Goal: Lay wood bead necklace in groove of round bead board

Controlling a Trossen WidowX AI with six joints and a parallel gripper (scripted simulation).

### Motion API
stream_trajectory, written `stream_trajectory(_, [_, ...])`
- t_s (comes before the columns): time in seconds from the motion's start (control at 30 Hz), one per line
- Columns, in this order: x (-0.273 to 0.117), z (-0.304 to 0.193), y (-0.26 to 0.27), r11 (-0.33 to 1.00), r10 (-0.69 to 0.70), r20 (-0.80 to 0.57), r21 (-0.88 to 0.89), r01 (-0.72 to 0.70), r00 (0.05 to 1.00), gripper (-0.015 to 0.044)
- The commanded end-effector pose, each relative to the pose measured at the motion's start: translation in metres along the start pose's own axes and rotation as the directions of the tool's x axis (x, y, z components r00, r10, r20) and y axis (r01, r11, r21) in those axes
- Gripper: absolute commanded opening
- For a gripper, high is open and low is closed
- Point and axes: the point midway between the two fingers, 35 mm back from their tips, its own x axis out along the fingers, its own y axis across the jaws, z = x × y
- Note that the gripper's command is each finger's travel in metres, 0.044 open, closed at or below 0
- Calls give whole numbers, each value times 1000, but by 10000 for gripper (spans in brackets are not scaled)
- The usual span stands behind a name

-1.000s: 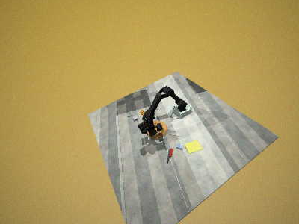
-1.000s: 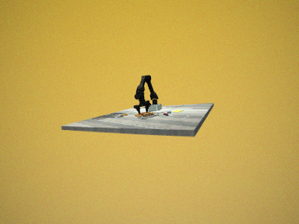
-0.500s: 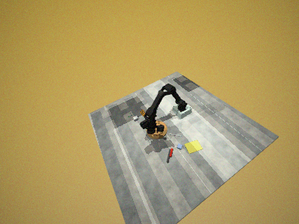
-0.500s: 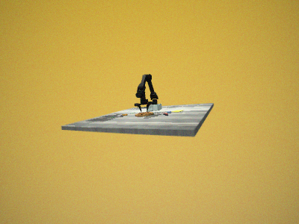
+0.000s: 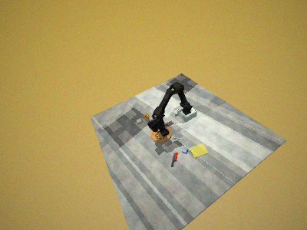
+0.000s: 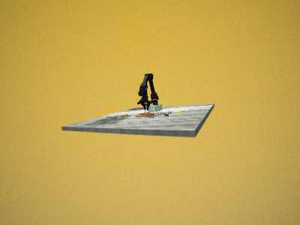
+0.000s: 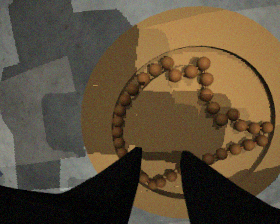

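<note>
The robot is a matte black, six-joint articulated arm. Its two long links are narrow and bar-shaped, joined at a bulkier, dark elbow housing. Blocky black housings form the wrist section. The end unit is a black parallel-jaw gripper. In the wrist view, its two fingers are solid black, broad toward the rear, and taper to narrow, blunt tips. Surface markings and screws are too small to distinguish.
</note>
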Motion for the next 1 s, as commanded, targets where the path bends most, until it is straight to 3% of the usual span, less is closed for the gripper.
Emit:
stream_trajectory(0.0, [-3, -48, -5, 697, -5, -17, 716, 16, 1000, 120])
stream_trajectory(0.97, [5, -44, -4, 698, -1, -6, 716, 5, 1000, 120])
